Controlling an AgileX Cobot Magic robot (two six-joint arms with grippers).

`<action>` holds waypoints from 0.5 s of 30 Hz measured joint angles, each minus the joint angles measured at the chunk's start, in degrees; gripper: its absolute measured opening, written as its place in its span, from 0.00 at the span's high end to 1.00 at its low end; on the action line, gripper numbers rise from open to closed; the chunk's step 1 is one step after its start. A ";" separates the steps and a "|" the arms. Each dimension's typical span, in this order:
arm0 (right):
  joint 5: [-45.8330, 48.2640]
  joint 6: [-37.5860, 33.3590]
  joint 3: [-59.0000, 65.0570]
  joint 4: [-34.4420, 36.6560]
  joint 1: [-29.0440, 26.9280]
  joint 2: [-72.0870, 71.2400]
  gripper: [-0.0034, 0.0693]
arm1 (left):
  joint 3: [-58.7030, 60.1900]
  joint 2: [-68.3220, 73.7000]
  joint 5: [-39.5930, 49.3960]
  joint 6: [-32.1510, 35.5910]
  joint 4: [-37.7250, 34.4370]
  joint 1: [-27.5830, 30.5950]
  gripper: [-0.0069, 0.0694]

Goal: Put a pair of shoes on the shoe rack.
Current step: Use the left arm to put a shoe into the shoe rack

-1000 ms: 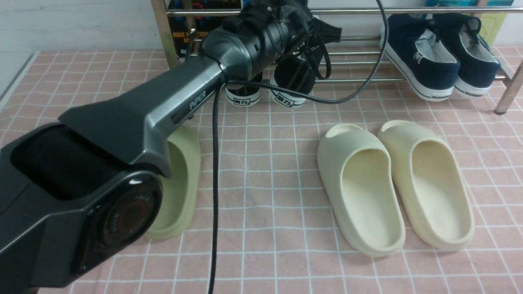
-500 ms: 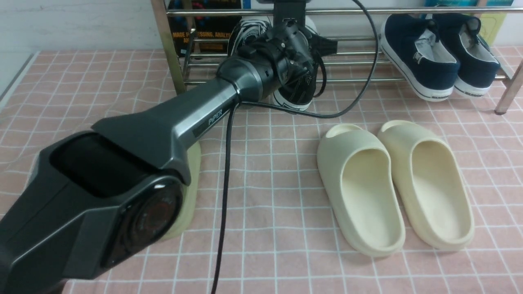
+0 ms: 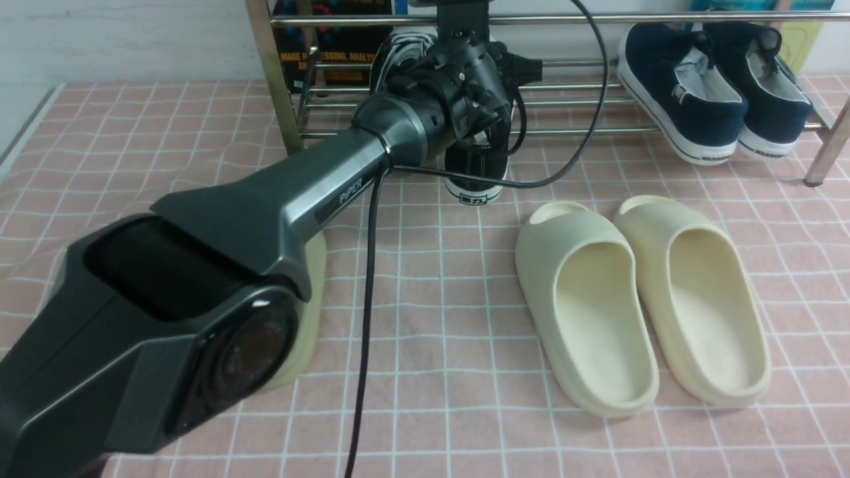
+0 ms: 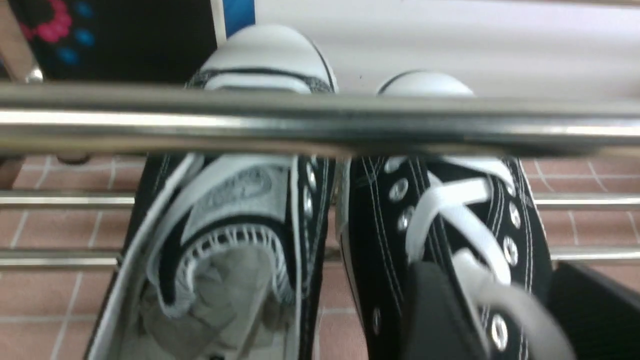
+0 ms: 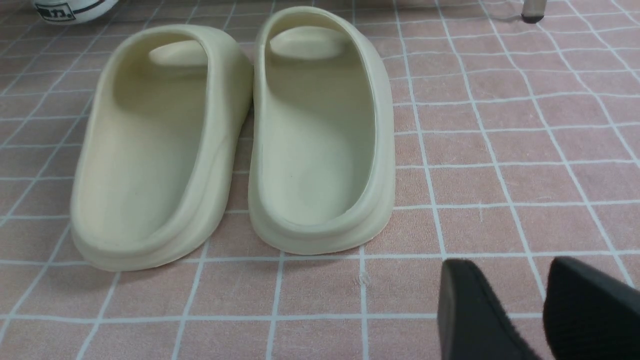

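Two black sneakers, the pair of shoes (image 4: 450, 210), side by side across the lower rails of the shoe rack (image 3: 578, 20), white toe caps pointing to the rack's back, heels at its front rail; one heel perhaps sagging below that rail, hard to judge behind the left arm (image 3: 299, 192). Left end effector (image 4: 500, 285) over the rack's front edge, fingers (image 4: 430, 315) parted wide about one sneaker's laced side, gripping nothing. Right end effector (image 5: 515, 270) well in front of the rack, fingers apart and empty, above the pink checked cloth of the bench (image 5: 500, 125). Cream slippers (image 3: 588, 312) just in front of the rack; navy slip-ons (image 3: 684, 99) on the rack's right end.
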 joint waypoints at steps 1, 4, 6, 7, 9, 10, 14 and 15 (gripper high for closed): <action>0.00 0.00 0.00 0.00 0.00 0.00 0.62 | 0.00 -0.35 0.43 1.59 -1.51 0.00 0.40; 0.00 0.00 0.00 0.00 0.00 0.00 0.62 | 0.00 -2.16 1.63 6.01 -5.10 0.00 0.40; 0.00 0.00 0.00 0.00 0.00 0.00 0.62 | 0.00 -4.21 3.81 10.05 -9.04 0.00 0.43; 0.00 0.00 0.00 0.00 0.00 0.00 0.62 | 0.00 -5.82 5.57 14.32 -12.83 0.00 0.47; 0.00 0.00 0.00 0.00 0.00 0.00 0.62 | 0.00 -7.89 8.07 19.67 -17.02 0.00 0.54; 0.00 0.00 0.00 0.00 0.00 0.00 0.62 | 0.00 -9.38 10.25 24.01 -20.22 0.00 0.59; 0.00 0.00 0.00 0.00 0.00 0.00 0.62 | -0.50 -13.94 22.53 41.06 -33.62 0.00 0.82; 0.00 0.00 0.00 0.00 0.00 0.00 0.62 | -0.52 -14.40 26.26 45.54 -38.04 0.00 0.87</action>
